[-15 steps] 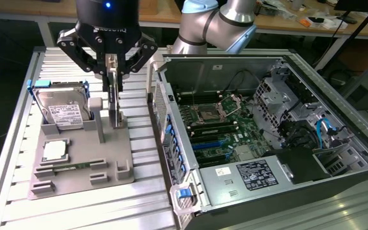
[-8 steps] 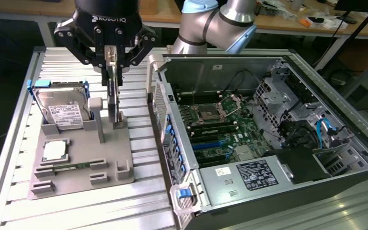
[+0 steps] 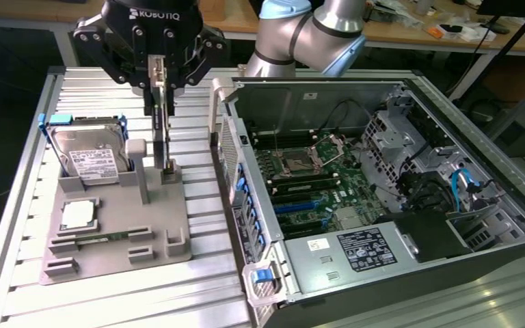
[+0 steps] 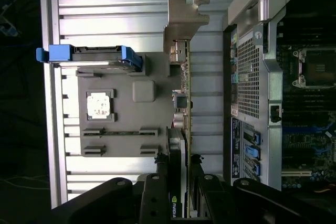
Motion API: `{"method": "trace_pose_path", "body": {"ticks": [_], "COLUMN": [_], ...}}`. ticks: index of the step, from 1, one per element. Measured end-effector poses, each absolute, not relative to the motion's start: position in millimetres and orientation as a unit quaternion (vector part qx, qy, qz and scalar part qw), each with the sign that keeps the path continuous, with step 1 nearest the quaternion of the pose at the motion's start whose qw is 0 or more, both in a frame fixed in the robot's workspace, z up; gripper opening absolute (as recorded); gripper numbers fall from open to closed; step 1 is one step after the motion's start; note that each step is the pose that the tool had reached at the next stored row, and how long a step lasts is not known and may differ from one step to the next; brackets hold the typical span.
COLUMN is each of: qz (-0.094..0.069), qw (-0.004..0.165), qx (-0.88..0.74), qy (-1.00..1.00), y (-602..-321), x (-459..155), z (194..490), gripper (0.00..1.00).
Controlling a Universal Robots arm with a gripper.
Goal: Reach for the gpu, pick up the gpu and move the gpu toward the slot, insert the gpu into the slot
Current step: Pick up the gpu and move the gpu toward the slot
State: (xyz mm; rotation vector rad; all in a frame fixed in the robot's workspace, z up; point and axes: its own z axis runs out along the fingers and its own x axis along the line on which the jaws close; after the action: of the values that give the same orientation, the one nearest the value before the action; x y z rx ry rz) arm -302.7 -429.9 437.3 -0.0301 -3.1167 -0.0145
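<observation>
gripper (image 3: 158, 102): clamped on gpu (image 3: 160, 137), card upright
wrist cam: NVIDIA logo (image 4: 174, 206) + metal bracket (image 4: 184, 19), edge-on
ext cam: blue slot (image 3: 297, 202) inside open case (image 3: 317, 96)

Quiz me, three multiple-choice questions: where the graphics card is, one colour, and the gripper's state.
1. The thin dark gpu card is: A) inside the computer case B) on edge at the grey plastic holder tray C) flat on the table
2. Side rails of the boxy silver hard drive are: A) blue B) red C) yellow
3. The black gripper is: A) open B) holding the drive C) shut on the gpu card
B, it stands upright at the tray; A, the rails show blue; C, fingers press both its faces.
</observation>
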Motion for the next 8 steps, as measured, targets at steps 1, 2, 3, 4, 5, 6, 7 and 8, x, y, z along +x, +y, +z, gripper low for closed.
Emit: {"method": "trace_pose_path", "body": {"ticks": [1, 2, 3, 4, 5, 6, 7, 8], "qz": [-0.004, -0.004, -0.005, -0.005, -0.005, -0.005, -0.005, -0.005], "qw": [0.012, 0.012, 0.012, 0.012, 0.012, 0.012, 0.012, 0.012], "qx": [-0.01, -0.01, -0.01, -0.01, -0.01, -0.01, -0.01, -0.01], "qy": [-1.0, -1.0, -1.0, -1.0, -1.0, -1.0, -1.0, -1.0], "y": [-429.9, -429.9, -429.9, -429.9, -429.9, -429.9, -429.9, -429.9], "x": [-302.3, -300.9, -299.4, -297.3, -295.8, -293.7, -291.8, -289.6], "z": [437.5, 437.4, 437.2, 437.1, 437.1, 437.0, 436.9, 436.8], "gripper": [0.27, 0.27, 0.27, 0.27, 0.27, 0.27, 0.27, 0.27]}}
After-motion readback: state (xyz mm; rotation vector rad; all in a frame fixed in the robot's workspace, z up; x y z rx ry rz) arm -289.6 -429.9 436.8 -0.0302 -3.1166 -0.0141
